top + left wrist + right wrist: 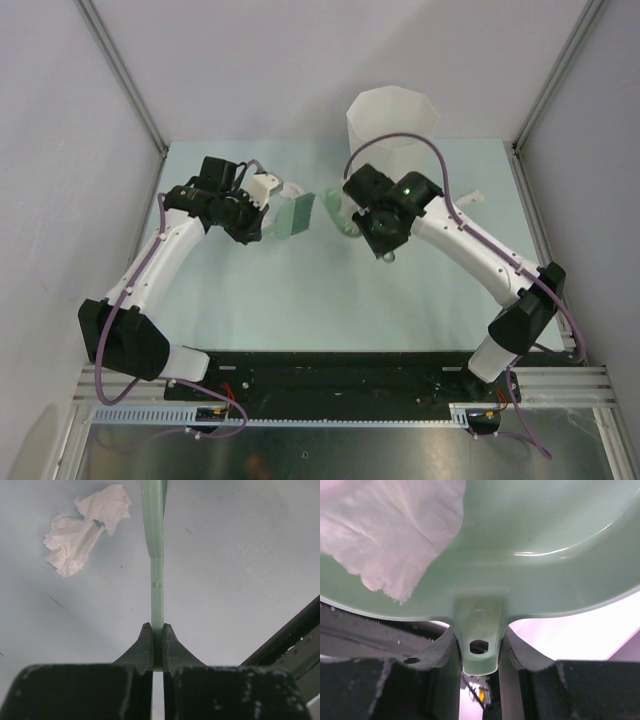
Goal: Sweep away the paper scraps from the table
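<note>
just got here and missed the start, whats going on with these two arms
Two robot arms are sweeping up paper. The left gripper is shut on the thin handle of a green brush. A crumpled paper scrap lies on the table beside it. The right gripper clamps the green dustpan by its handle, and a second paper scrap already lies in the pan. Brush and dustpan face each other mid-table, with a tall white bin behind them.

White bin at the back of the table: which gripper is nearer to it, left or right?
Right. The right gripper, holding the dustpan, is just in front of the bin. The left gripper, holding the brush, is farther away, off to the bin's left.
</note>
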